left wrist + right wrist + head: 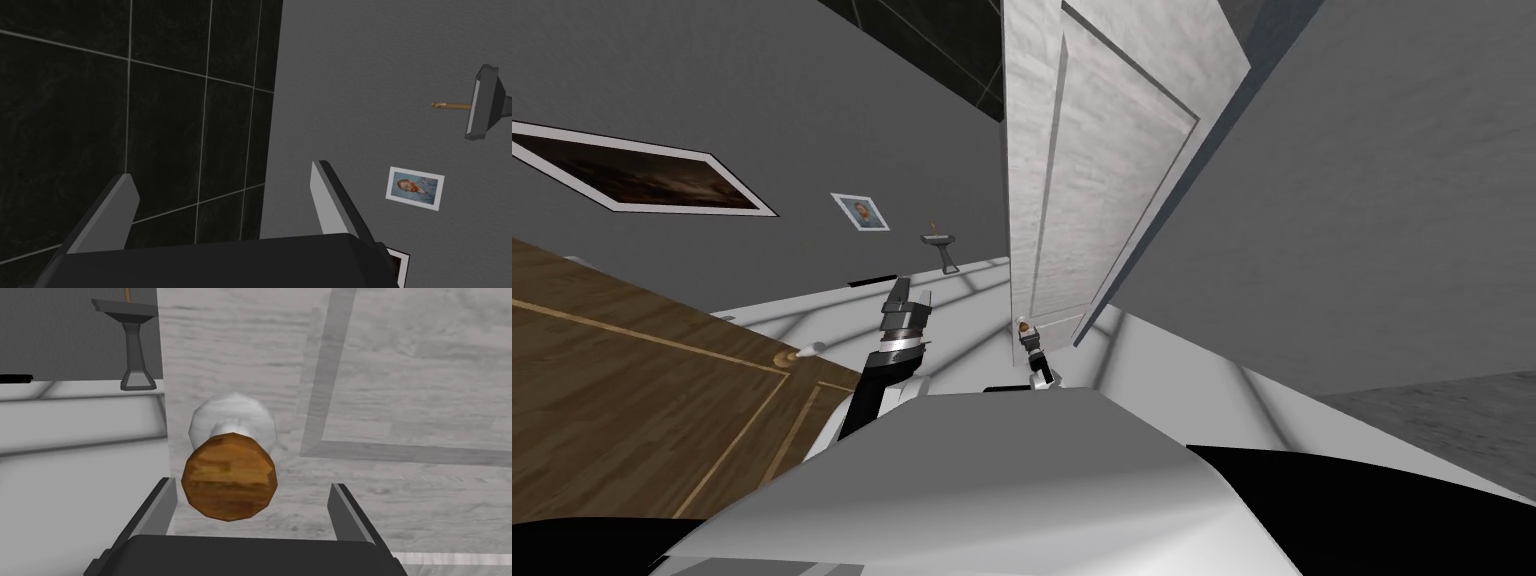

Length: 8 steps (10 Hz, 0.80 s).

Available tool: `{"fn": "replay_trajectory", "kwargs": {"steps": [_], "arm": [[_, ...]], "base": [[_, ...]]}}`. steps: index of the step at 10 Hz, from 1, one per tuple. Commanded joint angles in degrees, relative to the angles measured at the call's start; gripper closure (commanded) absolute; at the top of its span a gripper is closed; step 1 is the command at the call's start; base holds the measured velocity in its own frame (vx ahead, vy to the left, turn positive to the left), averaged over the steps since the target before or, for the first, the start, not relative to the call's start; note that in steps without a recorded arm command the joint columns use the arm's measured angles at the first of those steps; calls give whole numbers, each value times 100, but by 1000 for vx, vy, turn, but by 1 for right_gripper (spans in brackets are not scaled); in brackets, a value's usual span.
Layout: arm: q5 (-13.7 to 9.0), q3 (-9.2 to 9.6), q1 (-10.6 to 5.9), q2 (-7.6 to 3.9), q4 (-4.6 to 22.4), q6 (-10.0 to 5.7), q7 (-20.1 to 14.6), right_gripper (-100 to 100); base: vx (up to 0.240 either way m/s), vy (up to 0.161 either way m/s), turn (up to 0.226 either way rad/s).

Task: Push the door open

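A white panelled door [1112, 170] stands ajar ahead of me, its free edge towards the middle of the head view. Its round brown knob [230, 482] sits on a white base close to that edge and shows small in the head view [1023, 326]. My right gripper [252, 484] is open right at the knob, one finger on each side, and neither finger [345, 508] touches it. In the head view the right gripper [1029, 340] is just below the knob. My left gripper [904, 298] is held up to the left of the door, open and empty [222, 172].
A grey wall [1362, 220] runs close along the right of the door. Past the door's edge, a grey pedestal sink [942, 245] stands on a pale floor [962, 295]. A brown wooden door [632, 400] with a pale knob [809, 350] lies to my left.
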Motion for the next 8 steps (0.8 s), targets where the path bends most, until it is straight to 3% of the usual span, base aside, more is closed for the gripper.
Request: {"fn": "replay_trajectory", "kwargs": {"steps": [1, 2, 7, 8], "arm": [[0, 0, 0, 0, 0, 0, 0, -100], [0, 0, 0, 0, 0, 0, 0, 100], [0, 0, 0, 0, 0, 0, 0, 100], [-3, 21, 4, -178, -11, 0, -32, -100]], "base": [[51, 19, 9], [0, 0, 0], [-12, -4, 0], [-68, -17, -7]]}}
